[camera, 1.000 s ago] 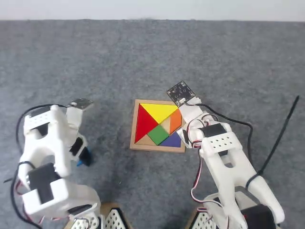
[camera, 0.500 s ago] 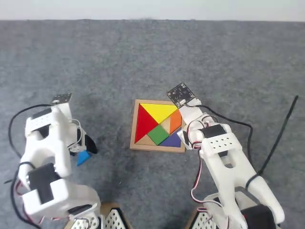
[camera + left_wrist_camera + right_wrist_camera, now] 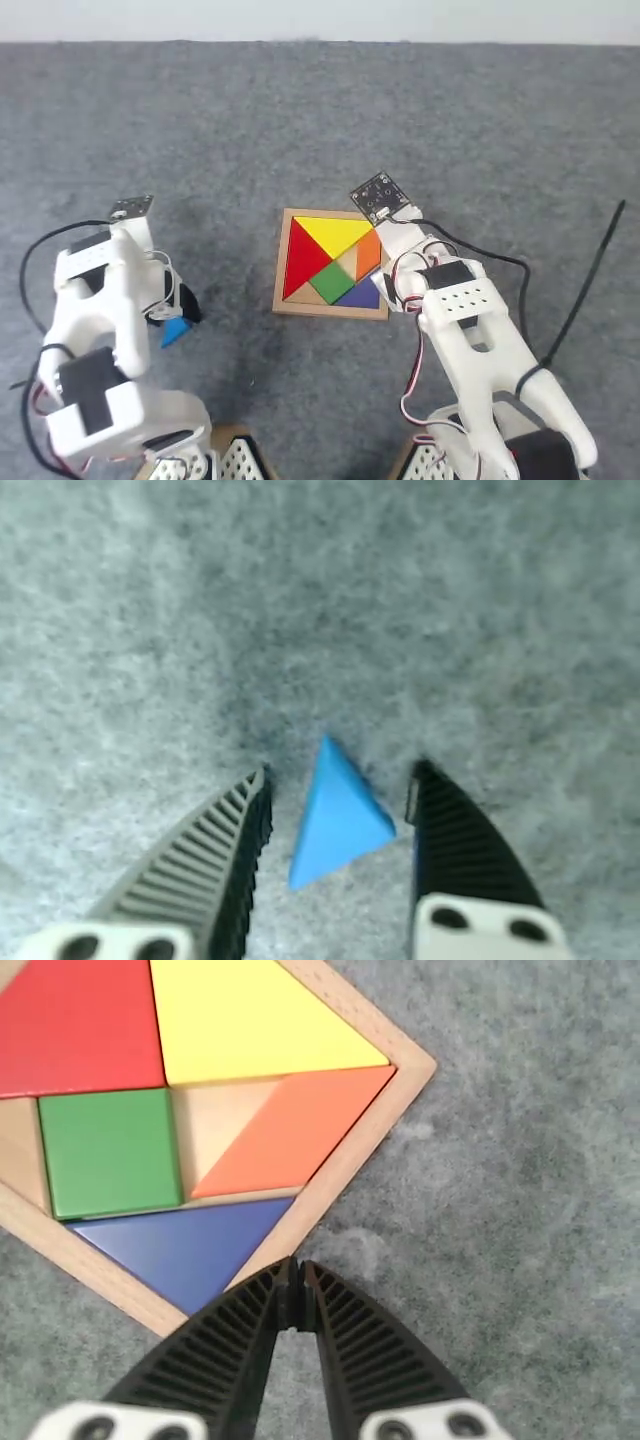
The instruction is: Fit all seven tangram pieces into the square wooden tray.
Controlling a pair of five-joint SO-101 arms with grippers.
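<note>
The square wooden tray (image 3: pixel 281 300) lies in the middle of the grey carpet and holds red, yellow, green, orange and dark blue pieces. In the right wrist view the tray (image 3: pixel 352 1163) has a bare triangular slot (image 3: pixel 212 1125) between the green and orange pieces. My right gripper (image 3: pixel 297 1266) is shut with nothing in it, just outside the tray's edge by the dark blue piece (image 3: pixel 185 1248); from above it (image 3: pixel 388 293) sits at the tray's near right corner. A light blue triangle (image 3: pixel 338 820) lies flat on the carpet. My left gripper (image 3: pixel 340 777) stands open around it, its fingers apart from the triangle's edges. From above, that triangle (image 3: pixel 174 331) is far left of the tray.
Grey carpet (image 3: pixel 250 130) covers the whole table, with wide free room behind the tray and between the two arms. A black cable (image 3: pixel 590 290) runs along the far right. Both arm bases stand at the near edge.
My left gripper has turned and now stands over the light blue triangle, which shows more fully from above. The right arm and tray have kept still.
</note>
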